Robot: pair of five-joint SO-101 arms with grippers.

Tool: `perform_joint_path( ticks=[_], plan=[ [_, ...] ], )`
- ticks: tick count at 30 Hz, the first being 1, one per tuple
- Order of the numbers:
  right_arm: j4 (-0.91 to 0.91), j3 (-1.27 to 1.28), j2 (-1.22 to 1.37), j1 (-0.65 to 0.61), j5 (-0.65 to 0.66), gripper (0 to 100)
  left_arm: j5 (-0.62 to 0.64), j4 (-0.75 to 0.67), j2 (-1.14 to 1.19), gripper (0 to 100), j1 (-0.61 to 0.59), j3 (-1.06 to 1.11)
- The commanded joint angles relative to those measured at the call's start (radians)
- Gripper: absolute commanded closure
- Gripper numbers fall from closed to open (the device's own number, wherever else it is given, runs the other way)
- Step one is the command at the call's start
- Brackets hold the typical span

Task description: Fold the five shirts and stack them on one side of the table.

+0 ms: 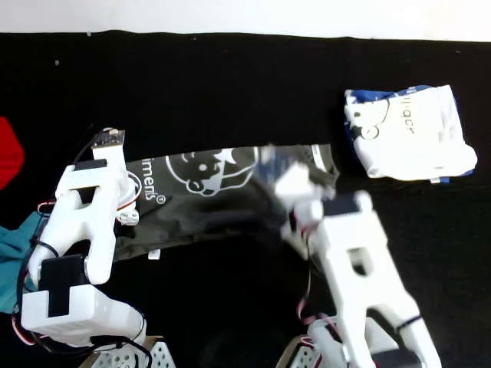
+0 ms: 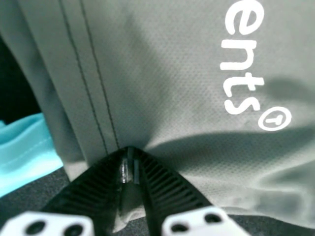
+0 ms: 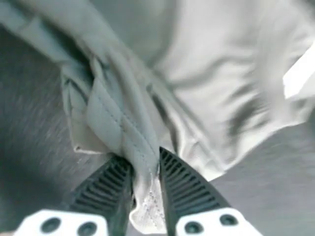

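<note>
Here, left end effector [image 2: 130, 162] and right end effector [image 3: 144, 164] clench the grey shirt [image 1: 199, 208], pinched cloth visible.

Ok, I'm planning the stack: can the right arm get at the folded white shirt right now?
Probably not yet: the right gripper is shut on the grey shirt. The white shirt lies close by with bare table between, so once it lets go, likely yes.

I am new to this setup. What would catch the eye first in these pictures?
A dark grey shirt with white print lies stretched across the middle of the black table, its ends pinched in the jaws of the left arm and the right arm. A folded white and blue shirt sits at the far right; a teal cloth and a red cloth lie at the left edge.
</note>
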Motion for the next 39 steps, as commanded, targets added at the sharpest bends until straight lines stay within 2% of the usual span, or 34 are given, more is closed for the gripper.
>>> perform_joint_path(
  ticks=[1,8,10,13,16,20,26,30,33,36,39],
  plan=[
    [0.041,-0.242,0.165,0.016,0.015,99.2,0.003,-0.035,-0.004,99,-0.016,0.005],
    [0.077,-0.699,0.673,0.016,0.012,98.6,0.003,-0.035,-0.004,99,-0.016,0.005],
    [0.134,-0.832,0.792,0.015,0.008,93.4,0.003,-0.035,-0.004,99,-0.016,0.005],
    [0.211,-1.017,0.934,0.030,-0.041,79.1,0.003,-0.035,-0.004,99,-0.016,0.005],
    [0.226,-1.170,1.020,0.079,-0.147,79.8,0.003,-0.035,-0.004,99,-0.016,0.005],
    [0.265,-1.307,1.026,0.148,-0.293,81.7,0.003,-0.035,-0.004,99,-0.016,0.005],
    [0.489,-1.391,0.937,0.159,-0.295,81.7,0.005,-0.028,-0.015,99,-0.016,-0.024],
    [0.564,-1.403,0.840,0.162,-0.293,81.7,0.098,0.167,-0.117,98,-0.016,-0.153],
    [0.605,-1.399,0.776,0.159,-0.288,81.7,0.112,0.307,-0.170,89,-0.035,-0.285],
    [0.650,-1.397,0.722,0.154,-0.261,81.7,0.112,0.345,-0.137,77,-0.102,-0.377],
    [0.650,-1.369,0.638,0.160,-0.261,81.8,0.077,0.345,-0.042,79,-0.179,-0.441]
  ],
)
